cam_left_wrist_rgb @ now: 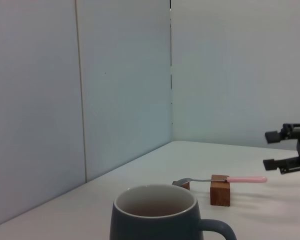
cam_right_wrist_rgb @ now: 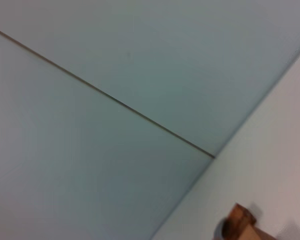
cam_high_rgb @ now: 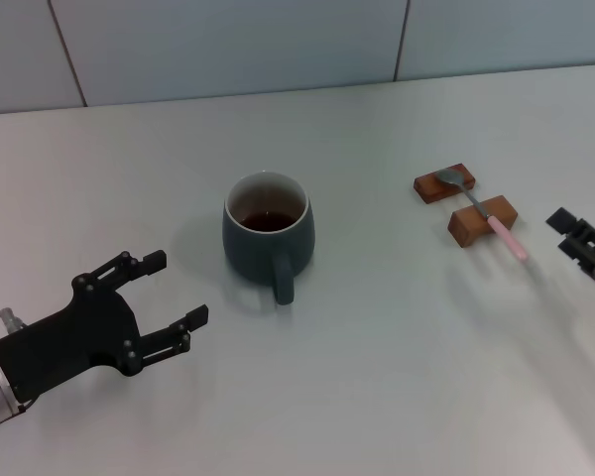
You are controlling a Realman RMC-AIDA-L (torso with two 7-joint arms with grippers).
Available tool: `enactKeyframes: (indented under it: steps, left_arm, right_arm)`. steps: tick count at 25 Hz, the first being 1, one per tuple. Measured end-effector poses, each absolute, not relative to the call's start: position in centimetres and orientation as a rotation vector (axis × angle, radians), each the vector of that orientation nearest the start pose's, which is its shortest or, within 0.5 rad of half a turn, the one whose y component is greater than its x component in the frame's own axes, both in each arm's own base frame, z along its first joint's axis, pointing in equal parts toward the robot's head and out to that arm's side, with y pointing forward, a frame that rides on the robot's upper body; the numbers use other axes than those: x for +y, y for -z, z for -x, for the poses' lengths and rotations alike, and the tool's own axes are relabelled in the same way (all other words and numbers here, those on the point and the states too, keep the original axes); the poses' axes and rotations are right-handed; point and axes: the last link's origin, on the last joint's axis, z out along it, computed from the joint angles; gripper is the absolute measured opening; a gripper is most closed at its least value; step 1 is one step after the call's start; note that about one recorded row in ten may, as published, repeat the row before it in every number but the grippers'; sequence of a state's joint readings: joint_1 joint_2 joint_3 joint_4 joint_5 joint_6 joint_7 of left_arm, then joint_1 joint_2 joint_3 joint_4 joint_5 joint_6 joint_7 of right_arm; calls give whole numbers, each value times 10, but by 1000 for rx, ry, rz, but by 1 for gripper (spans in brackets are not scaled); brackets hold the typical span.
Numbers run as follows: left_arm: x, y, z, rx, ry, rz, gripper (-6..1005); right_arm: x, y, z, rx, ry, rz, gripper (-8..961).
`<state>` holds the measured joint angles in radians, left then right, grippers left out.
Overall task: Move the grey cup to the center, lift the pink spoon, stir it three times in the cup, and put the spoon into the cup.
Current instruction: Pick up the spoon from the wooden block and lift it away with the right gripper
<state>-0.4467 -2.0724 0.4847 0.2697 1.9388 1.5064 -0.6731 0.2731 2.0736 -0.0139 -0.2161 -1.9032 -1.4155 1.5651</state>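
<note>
The grey cup [cam_high_rgb: 268, 236] stands upright mid-table with dark brown liquid inside and its handle towards me; it also shows in the left wrist view [cam_left_wrist_rgb: 155, 215]. My left gripper [cam_high_rgb: 176, 289] is open and empty, low over the table to the cup's left, apart from it. The pink spoon [cam_high_rgb: 506, 238] lies across two brown wooden blocks to the cup's right, metal bowl on the far block; the left wrist view shows it too [cam_left_wrist_rgb: 242, 179]. My right gripper [cam_high_rgb: 567, 235] is open just right of the spoon's handle end, not touching it, and shows in the left wrist view [cam_left_wrist_rgb: 271, 150].
The far wooden block [cam_high_rgb: 444, 184] and the near wooden block [cam_high_rgb: 483, 220] hold the spoon off the pale table [cam_high_rgb: 377, 377]. A panelled wall [cam_high_rgb: 228, 40] runs along the table's far edge. One block shows in the right wrist view [cam_right_wrist_rgb: 237, 220].
</note>
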Motion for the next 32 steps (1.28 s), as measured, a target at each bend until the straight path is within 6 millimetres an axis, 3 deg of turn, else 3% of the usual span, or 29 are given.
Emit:
enactKeyframes:
  steps: [14,32]
  left_arm:
    - [281,40,303,-287,789,2512,844]
    - [280,41,304,-280,788,2513,844]
  right_arm:
    - [262,19,-374,1672,-1194,1565,744]
    - [268,20,-373,1665,-1182,1567,735]
